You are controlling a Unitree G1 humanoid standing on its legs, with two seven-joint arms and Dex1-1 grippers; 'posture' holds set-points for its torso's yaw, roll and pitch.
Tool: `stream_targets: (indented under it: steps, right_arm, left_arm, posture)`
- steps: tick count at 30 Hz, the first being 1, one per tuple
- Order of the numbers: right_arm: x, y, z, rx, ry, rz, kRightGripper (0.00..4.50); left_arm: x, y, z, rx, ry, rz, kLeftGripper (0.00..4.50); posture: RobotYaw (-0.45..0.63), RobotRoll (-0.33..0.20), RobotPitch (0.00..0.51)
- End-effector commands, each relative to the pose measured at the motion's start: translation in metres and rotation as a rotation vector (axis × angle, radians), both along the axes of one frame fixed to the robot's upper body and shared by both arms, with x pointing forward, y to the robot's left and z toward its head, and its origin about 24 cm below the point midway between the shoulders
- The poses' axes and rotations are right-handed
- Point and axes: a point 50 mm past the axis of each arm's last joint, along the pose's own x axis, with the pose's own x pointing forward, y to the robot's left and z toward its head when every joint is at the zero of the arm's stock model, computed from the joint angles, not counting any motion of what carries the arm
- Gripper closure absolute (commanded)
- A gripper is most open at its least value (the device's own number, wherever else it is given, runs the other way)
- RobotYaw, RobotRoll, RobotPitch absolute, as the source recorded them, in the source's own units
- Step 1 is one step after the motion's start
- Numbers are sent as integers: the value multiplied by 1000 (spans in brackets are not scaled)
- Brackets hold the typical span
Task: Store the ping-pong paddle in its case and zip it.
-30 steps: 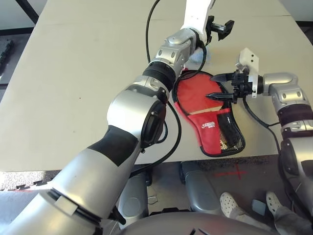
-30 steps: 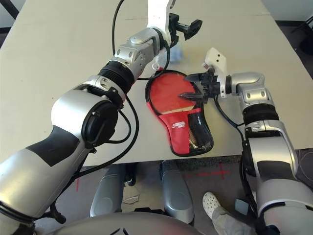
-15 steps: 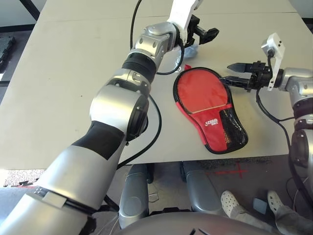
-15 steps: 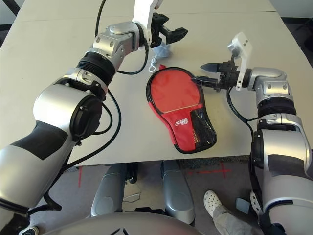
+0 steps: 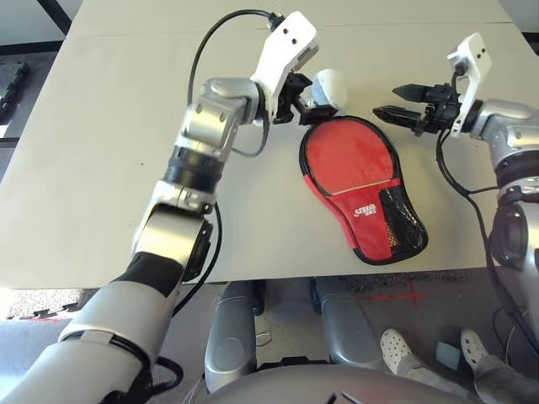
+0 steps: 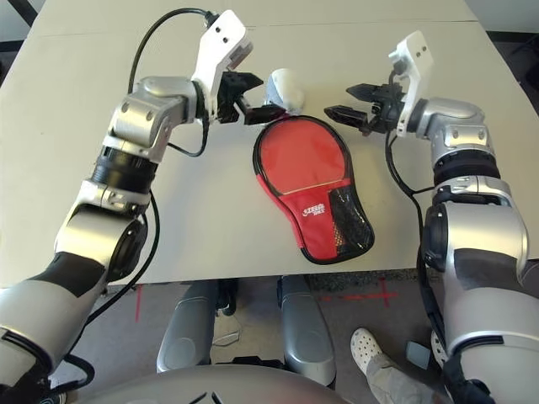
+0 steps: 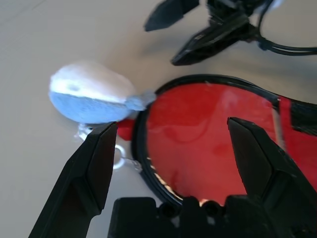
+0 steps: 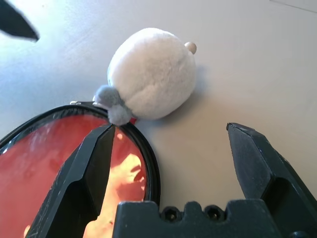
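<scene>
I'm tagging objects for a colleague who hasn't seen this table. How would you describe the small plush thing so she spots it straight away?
On the beige table, find the red paddle-shaped case lying flat between the two grippers. At its round far end lies a small fluffy plush charm, white on top and pale blue beneath, with a grey tail touching the case's black rim. It is the only soft, pale thing there.

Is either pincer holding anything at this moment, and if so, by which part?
Nothing is held. The left pincer and the right pincer are both open, apart from the case and its plush charm.
</scene>
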Motion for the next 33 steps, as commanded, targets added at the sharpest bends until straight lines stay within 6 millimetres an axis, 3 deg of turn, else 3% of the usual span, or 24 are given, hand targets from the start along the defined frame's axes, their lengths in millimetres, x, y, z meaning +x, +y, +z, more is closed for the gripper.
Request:
stream_targets:
  steps: [1, 8, 14, 18, 33]
  right_arm:
    - [1, 0, -1, -14, 3, -11, 0]
    - [6, 6, 12, 0, -35, -15, 0]
    - [8, 10, 20, 9, -52, -21, 0]
    - [15, 29, 20, 1, -51, -13, 0]
    - [34, 95, -1, -171, -55, -117, 0]
  left_arm:
    - [-21, -10, -8, 9, 42, -89, 52]
    - [-43, -30, -44, 27, 112, -91, 52]
    - [-37, -35, -72, 67, 129, 2, 52]
    - [-27, -37, -91, 117, 94, 105, 52]
    - [-27, -41, -106, 142, 105, 161, 52]
  posture:
    - [-45, 0, 289]
    - [-37, 0, 287]
    - [-38, 0, 284]
    - [-44, 0, 283]
    - [-7, 0, 278]
